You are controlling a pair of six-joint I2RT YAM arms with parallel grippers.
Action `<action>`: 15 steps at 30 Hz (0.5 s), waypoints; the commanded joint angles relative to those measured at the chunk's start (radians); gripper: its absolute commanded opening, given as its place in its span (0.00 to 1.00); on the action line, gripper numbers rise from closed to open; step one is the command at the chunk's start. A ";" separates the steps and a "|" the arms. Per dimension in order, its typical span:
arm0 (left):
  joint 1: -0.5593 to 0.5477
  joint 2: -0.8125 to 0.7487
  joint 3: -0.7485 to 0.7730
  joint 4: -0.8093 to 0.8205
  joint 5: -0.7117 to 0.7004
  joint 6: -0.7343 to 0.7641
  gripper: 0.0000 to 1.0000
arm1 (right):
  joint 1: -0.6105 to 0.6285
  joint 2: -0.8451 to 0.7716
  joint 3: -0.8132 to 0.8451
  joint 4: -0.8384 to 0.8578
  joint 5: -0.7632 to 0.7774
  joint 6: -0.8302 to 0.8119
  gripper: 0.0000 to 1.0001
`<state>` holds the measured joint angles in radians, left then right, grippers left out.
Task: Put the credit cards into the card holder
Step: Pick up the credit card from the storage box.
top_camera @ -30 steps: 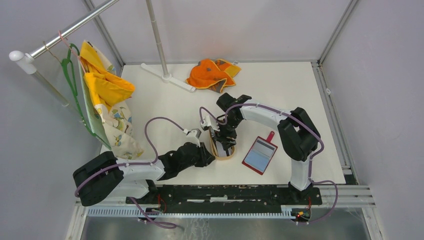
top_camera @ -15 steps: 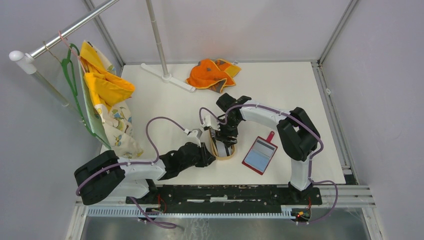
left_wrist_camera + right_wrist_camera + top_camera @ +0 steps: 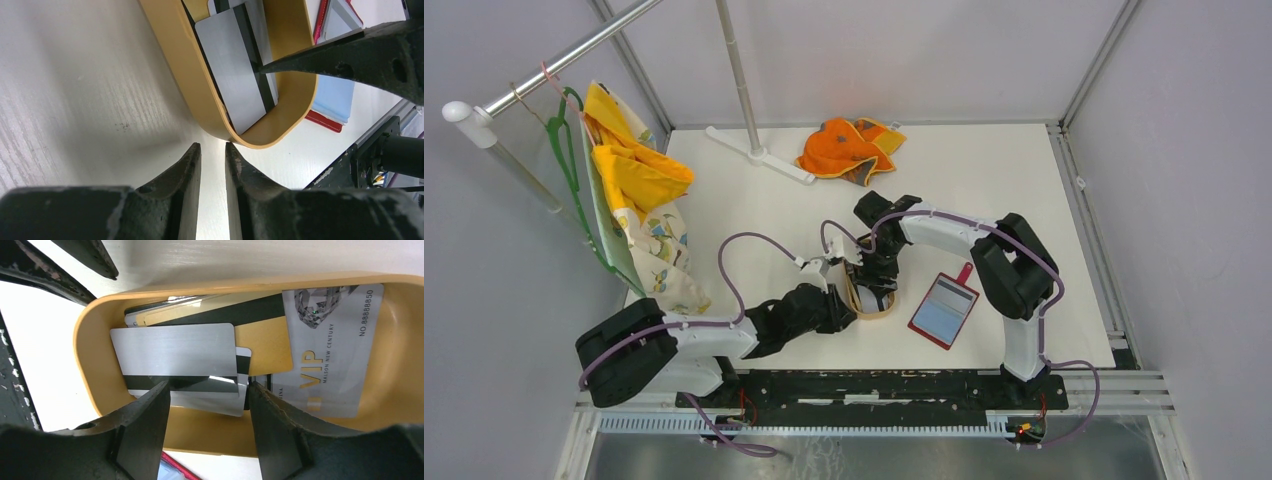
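Over the tray [image 3: 95, 325], mid-bench [image 3: 754, 200], the right pincer [image 3: 207, 395] hangs released. Its fingers are spread either side of the top silver card [image 3: 175, 347], with one tip down on the card's dark stripe. More cards lie under and beside it, a VIP card [image 3: 330, 340] among them. Every card I can see is in the tray, none in the holder [image 3: 944, 308], which lies open, pale side up, just right of the tray and apart from it. The left pincer [image 3: 212, 152] sits low on the bench just beside the tray's end, all but clenched, a mere slit between its fingers and nothing in it.

To my eye the job in hand is lifting that top card. It lies flat, so a straight pinch would likely slip. Better to drag it by the stripe against the tray wall until an edge rides up, then close on that edge alone, minding the card beneath. The left pincer could brace the tray so it doesn't slide.
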<state>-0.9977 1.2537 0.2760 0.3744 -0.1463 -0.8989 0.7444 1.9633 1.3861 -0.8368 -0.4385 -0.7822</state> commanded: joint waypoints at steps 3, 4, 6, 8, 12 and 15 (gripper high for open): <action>-0.007 0.018 0.047 0.045 -0.003 0.018 0.31 | 0.006 -0.023 -0.001 -0.040 -0.078 -0.003 0.59; -0.007 0.020 0.049 0.046 -0.003 0.018 0.30 | 0.005 -0.030 0.001 -0.045 -0.087 -0.005 0.57; -0.008 0.025 0.053 0.046 -0.001 0.019 0.30 | 0.005 -0.041 0.001 -0.053 -0.105 -0.005 0.54; -0.008 0.029 0.058 0.046 -0.001 0.020 0.30 | 0.004 -0.050 -0.001 -0.060 -0.122 -0.005 0.48; -0.012 0.032 0.061 0.046 -0.001 0.020 0.30 | 0.004 -0.057 0.002 -0.076 -0.151 -0.005 0.43; -0.014 0.030 0.061 0.045 -0.004 0.019 0.30 | 0.002 -0.064 0.004 -0.091 -0.175 -0.007 0.40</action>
<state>-1.0077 1.2835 0.2935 0.3695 -0.1448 -0.8986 0.7364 1.9556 1.3849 -0.8780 -0.5213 -0.7795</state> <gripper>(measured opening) 0.306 0.420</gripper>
